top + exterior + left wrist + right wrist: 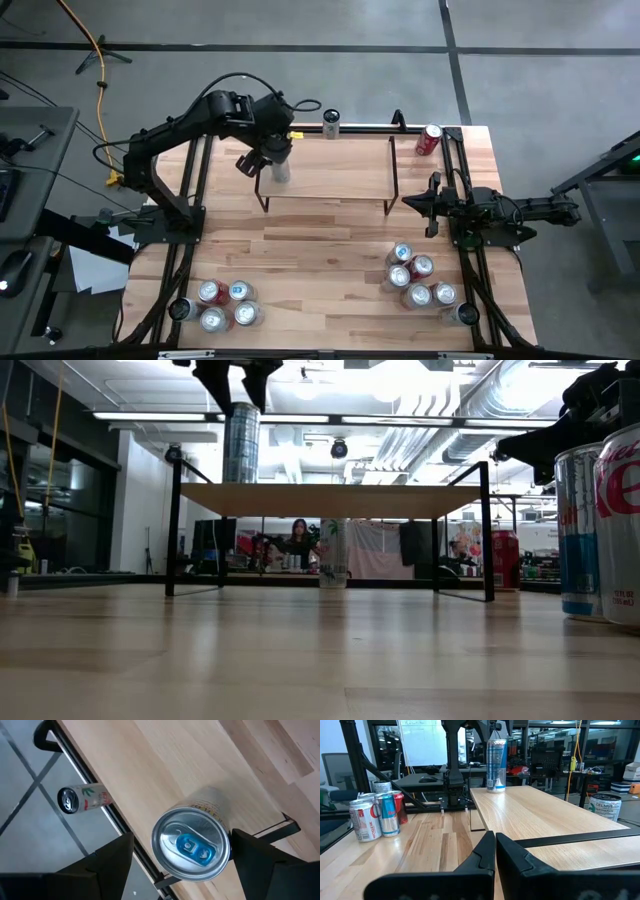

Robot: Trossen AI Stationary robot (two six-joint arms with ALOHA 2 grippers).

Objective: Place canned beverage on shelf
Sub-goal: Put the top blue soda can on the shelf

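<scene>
A slim silver-and-blue can (191, 844) stands upright on its base on the shelf (330, 170), near the shelf's left front corner; the low view shows the can (241, 445) on the plank. My left gripper (182, 834) hangs just over the can, pointing steeply down and open, with one finger on each side of the can's top. My right gripper (495, 837) is shut and empty. It lies level at the table's right side (405, 203), pointing at the shelf. My left gripper has a plain gap between one finger (117, 852) and the can's top rim (155, 840). The other finger (250, 850) stands right at the rim, and I cannot tell whether it touches. The can stands on the shelf by itself.
A white can (331, 123) stands beyond the shelf's far edge. A red can (428, 140) stands at the far right corner. Several cans are clustered at the near left (222, 305) and several at the near right (420, 282). Bare tabletop lies in front of the shelf.
</scene>
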